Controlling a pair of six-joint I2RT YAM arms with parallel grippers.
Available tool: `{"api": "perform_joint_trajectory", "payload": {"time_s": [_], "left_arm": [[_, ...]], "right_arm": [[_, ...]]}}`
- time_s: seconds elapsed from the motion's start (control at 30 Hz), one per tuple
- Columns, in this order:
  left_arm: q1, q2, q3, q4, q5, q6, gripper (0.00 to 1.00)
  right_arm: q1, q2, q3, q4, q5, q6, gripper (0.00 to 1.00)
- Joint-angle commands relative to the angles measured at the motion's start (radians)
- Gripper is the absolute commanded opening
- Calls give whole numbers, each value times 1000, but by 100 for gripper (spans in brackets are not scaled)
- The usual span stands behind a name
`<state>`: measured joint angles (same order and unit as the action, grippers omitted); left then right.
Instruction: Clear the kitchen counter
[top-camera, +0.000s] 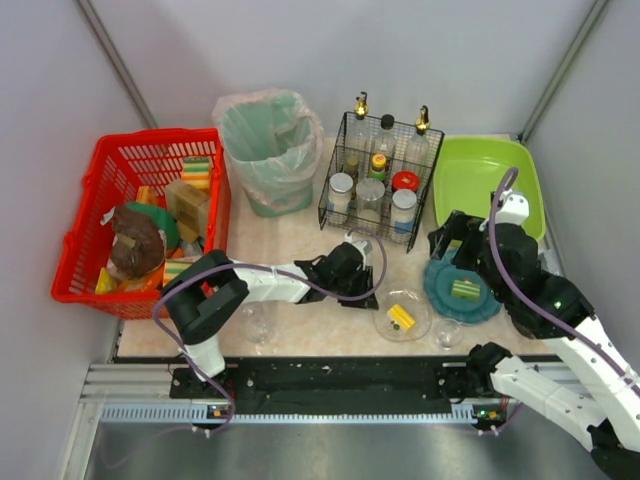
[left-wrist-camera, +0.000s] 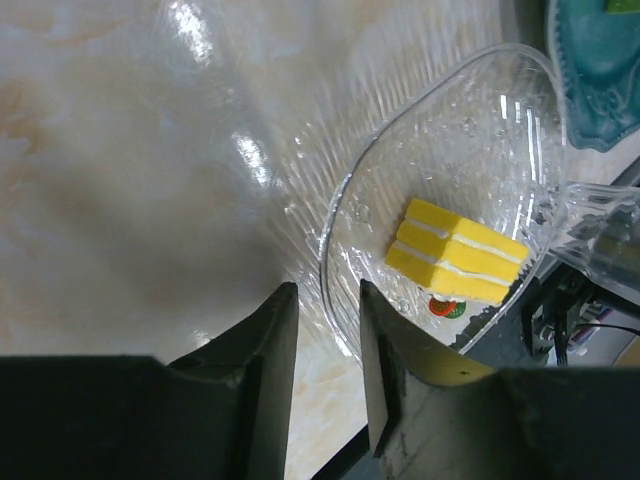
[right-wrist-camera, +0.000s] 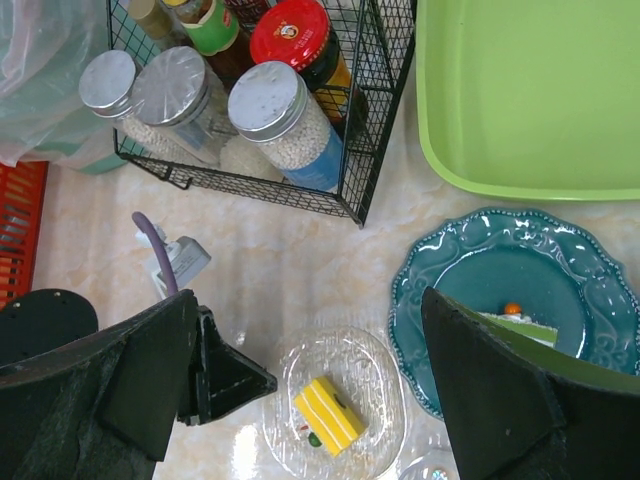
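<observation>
Top view: the counter (top-camera: 290, 245) is stretching from the arms' bases to the back wall. It is carrying a red basket (top-camera: 95, 215), a lined bin (top-camera: 268, 150), a wire rack (top-camera: 335, 215) of jars and a green tub (top-camera: 488, 185) along its far side. Nearer the bases, a teal plate (top-camera: 440, 285) with a green slice (top-camera: 465, 290) is sitting just beside a glass dish (top-camera: 385, 325) that is holding a yellow slice (top-camera: 401, 317). A small glass (top-camera: 447, 333) is standing near both. The left gripper (top-camera: 368, 296) is reaching across to the dish's left edge. The right gripper (top-camera: 448, 250) is hovering over the plate's far-left side.

Left wrist: its fingers (left-wrist-camera: 275, 345) are standing narrowly parted astride the dish's rim, one outside and one over the inside. Bare counter is showing in the gap, so the claw is not pressed together. Whether either finger is touching the glass I cannot tell.

Right wrist: this claw is spread wide with nothing between its fingers, hanging above the counter. The dish is lying below the gap, the plate is partly hidden behind the right finger, and the rack and tub are sitting beyond.
</observation>
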<state>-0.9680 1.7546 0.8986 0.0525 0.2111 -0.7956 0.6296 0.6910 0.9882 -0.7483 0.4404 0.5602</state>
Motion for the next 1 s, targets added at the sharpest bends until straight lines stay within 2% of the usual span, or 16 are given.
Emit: {"api": "perform_joint_trajectory", "payload": {"time_s": [0.0,0.23,0.33,0.37,0.57,0.8,0.97], "left_arm": [[-3,39,68,-49,-21,-50,32],[-3,28,102,-177,-68,-48,15],[-3,10,106,-218,-91,-27,1],[-3,3,106,-232,-105,-21,0],[-3,-70,111,-356,-196,19,0],[-1,-199,91,-565,-374,53,0],[2,-303,-18,-592,-371,41,0]], "right_arm": [[-8,-8,-3,26,11,4,91],[-8,-21,-8,29,9,7,91],[-8,-22,-8,27,0,7,91],[-8,-25,-11,27,-2,9,91],[-8,-28,-14,27,-12,15,91],[-8,-25,-31,41,-31,29,91],[-8,-8,-48,55,-40,33,91]]}}
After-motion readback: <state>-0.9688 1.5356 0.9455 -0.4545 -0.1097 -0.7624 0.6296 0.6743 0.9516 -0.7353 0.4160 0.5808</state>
